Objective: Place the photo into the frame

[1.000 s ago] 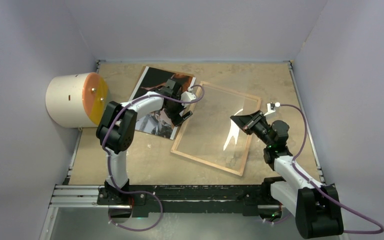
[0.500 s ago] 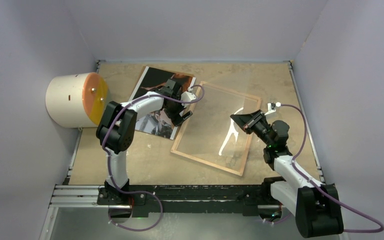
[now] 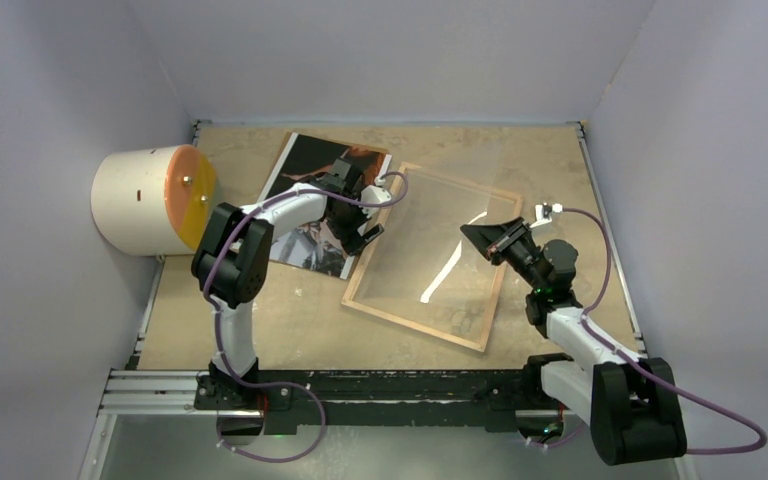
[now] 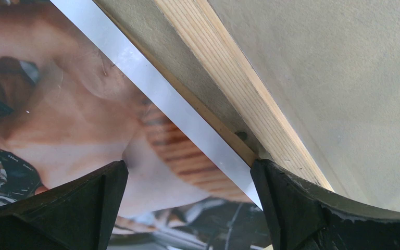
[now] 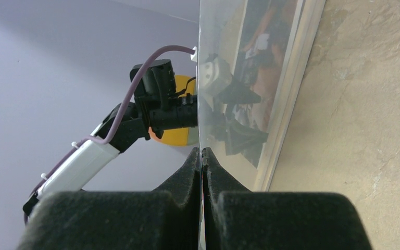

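Grip: right gripper [image 5: 202, 152] pinches the thin edge of the glass pane [image 5: 229, 52] inside the wood-backed frame [image 3: 415, 322]. Left gripper [image 4: 188, 166] is spread wide, its arm reaching low over the glossy, dark reddish photo [image 3: 305, 165], which lies face-up just beside the frame's left rail.

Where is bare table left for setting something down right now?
Free: the table back right corner beyond the frame; the near strip in front of the frame. Crowded: back left, with the photo, left fingers and white cylinder.

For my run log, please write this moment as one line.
left gripper open over photo edge | right gripper shut on glass pane | photo beside frame
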`<state>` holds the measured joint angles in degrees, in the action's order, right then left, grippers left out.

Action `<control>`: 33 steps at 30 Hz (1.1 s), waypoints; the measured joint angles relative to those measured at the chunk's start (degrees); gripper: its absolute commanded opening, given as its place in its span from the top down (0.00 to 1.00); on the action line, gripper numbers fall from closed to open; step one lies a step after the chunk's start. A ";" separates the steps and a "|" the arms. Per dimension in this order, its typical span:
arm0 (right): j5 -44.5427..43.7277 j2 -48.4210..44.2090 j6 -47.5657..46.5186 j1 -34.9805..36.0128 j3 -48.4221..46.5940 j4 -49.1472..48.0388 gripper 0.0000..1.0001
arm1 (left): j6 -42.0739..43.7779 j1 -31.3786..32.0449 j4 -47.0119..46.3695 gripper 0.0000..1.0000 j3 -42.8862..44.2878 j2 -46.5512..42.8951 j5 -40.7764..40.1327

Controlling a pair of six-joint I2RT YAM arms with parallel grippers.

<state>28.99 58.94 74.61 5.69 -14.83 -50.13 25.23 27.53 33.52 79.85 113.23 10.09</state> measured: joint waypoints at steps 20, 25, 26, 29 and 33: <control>0.28 0.81 -0.59 0.04 0.13 -0.33 1.00 | 0.02 -0.13 0.46 0.00 -0.02 0.00 0.17; 0.44 1.70 -3.15 0.02 0.13 1.68 1.00 | 0.02 -0.15 0.50 0.00 0.00 0.00 0.17; 0.50 2.25 -3.74 0.00 0.13 2.16 1.00 | 0.02 -0.15 0.52 0.00 0.00 0.00 0.17; 0.52 3.78 -4.83 -0.13 0.20 3.08 1.00 | 0.02 -0.28 0.55 0.00 -0.02 0.00 0.20; 0.52 5.25 -6.47 -0.52 0.42 4.68 1.00 | 0.02 -0.52 0.83 0.00 0.00 0.00 0.33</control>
<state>29.52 64.18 68.14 5.17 -14.41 -45.45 25.26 27.00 34.35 79.85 113.23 10.41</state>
